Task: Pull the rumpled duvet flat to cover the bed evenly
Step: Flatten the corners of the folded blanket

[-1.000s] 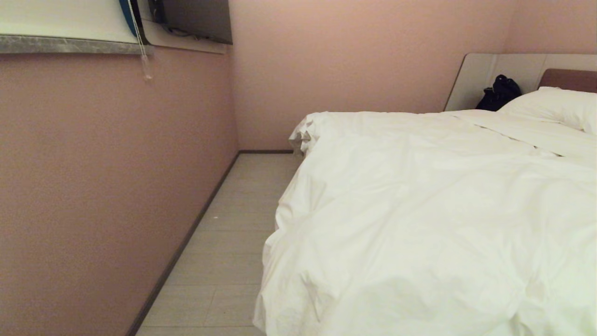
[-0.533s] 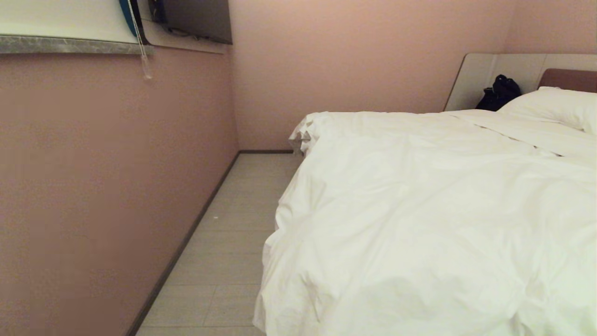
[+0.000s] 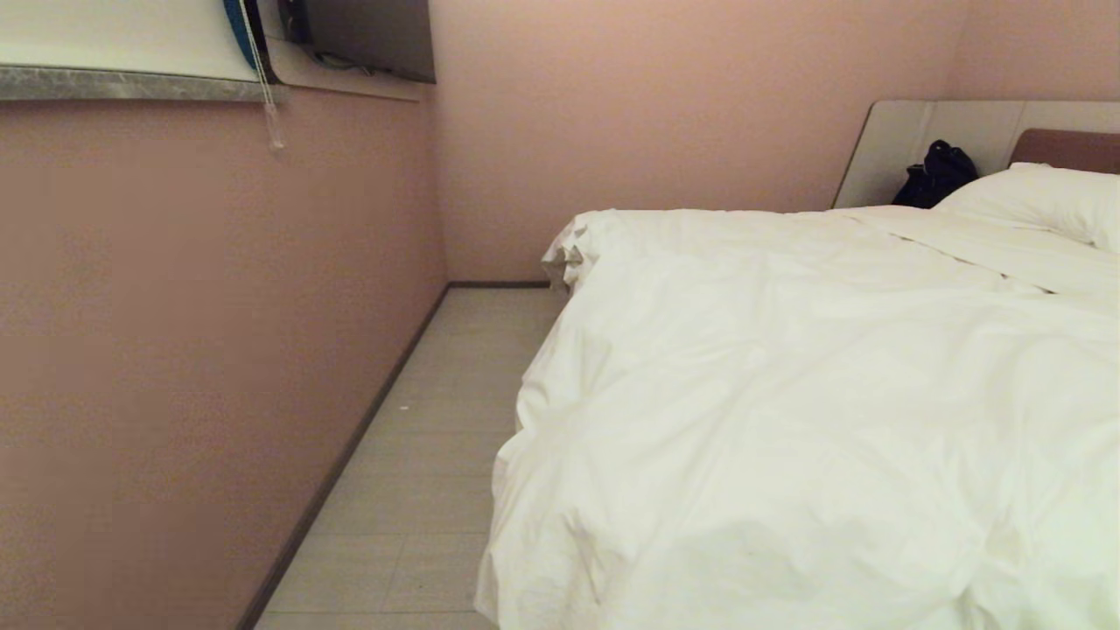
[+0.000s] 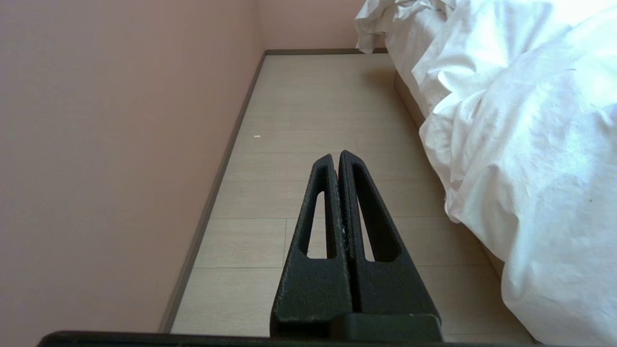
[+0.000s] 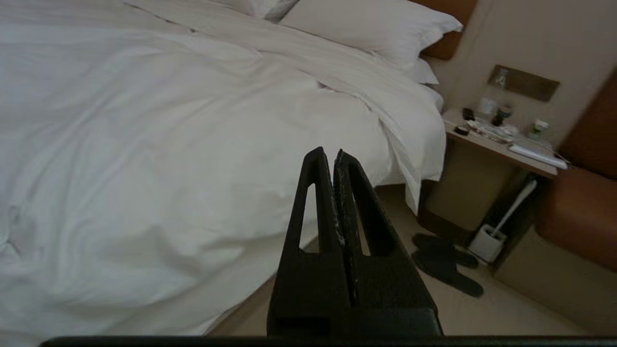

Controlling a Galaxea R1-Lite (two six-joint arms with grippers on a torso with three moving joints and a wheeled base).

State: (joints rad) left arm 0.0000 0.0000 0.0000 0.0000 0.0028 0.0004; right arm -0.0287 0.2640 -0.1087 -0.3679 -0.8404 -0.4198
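Both grippers [image 4: 336,155] [image 5: 328,152] have matte black tapered fingers (long slotted cutouts).

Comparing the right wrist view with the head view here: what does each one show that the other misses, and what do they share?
Only the right wrist view shows the right pincer, shut and empty, a bedside table with small items, dark slippers on the floor and a white brush in its holder. Only the head view shows the window ledge, a hanging cord, the dark bag by the headboard and the floor strip along the wall. Both show the rumpled duvet and a pillow.
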